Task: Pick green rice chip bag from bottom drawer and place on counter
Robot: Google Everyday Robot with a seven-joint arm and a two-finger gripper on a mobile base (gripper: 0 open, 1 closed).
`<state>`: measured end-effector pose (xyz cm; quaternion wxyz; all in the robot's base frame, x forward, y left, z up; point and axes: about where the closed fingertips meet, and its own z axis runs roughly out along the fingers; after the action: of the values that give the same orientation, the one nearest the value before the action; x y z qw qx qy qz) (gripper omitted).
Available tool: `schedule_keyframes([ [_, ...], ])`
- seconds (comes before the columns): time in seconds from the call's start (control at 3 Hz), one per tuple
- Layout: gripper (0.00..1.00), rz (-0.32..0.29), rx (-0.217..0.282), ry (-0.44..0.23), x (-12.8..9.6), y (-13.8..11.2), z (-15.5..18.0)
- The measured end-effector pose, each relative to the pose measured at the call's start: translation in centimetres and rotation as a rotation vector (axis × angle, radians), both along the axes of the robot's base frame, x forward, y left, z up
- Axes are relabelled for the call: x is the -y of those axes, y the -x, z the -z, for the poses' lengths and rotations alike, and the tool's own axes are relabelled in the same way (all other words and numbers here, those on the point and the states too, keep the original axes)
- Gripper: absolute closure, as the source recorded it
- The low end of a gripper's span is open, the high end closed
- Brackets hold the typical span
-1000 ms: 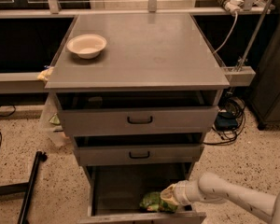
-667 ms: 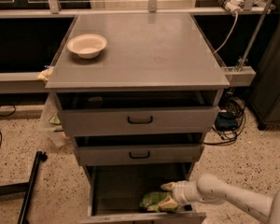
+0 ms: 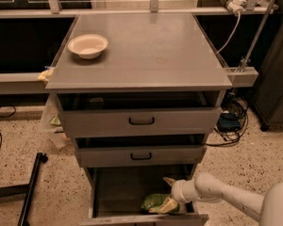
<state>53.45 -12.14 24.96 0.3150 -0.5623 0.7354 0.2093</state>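
The cabinet (image 3: 140, 126) is a boxy grey metal unit, and everything here is placed by it. Its top is the counter (image 3: 151, 55), a broad, flat, matte grey slab that overhangs the sides a little. On the counter's back left corner sits a bowl (image 3: 87, 45), round, shallow, smooth and cream. Down the cabinet's front run three drawers, all pulled out somewhat. The top drawer (image 3: 99, 122) and the middle drawer (image 3: 104, 157) are shallow, each with a flat grey face and a thin black loop handle at its centre. The bottom drawer (image 3: 114, 192), lowest in the cabinet, is open furthest and shows a plain grey tray floor with low sheet-metal walls. The bag (image 3: 154, 202) lies inside that drawer, toward its front right corner: a small, crumpled, glossy bright-green packet with paler patches, resting on the tray floor. The gripper (image 3: 171, 200) is down in the same corner, right against the bag's right edge, at the end of a smooth, rounded white arm (image 3: 226, 196) that enters from the cabinet's lower right. Its jaws stand wide open, and they do not have the bag. The floor (image 3: 19, 145) around the cabinet's base is speckled stone, and dark cables (image 3: 232, 121) lie coiled on it to the cabinet's right.
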Motion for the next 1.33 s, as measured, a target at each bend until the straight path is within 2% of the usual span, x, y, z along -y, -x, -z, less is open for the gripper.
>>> schedule_keyframes([
  [0.67, 0.22, 0.017, -0.014, 0.041, 0.8, -1.9, 2.9],
  [1.0, 0.22, 0.034, -0.034, 0.069, 1.6, -2.0, 4.1],
  [1.33, 0.24, 0.055, -0.075, 0.099, 2.5, -1.6, 5.7],
])
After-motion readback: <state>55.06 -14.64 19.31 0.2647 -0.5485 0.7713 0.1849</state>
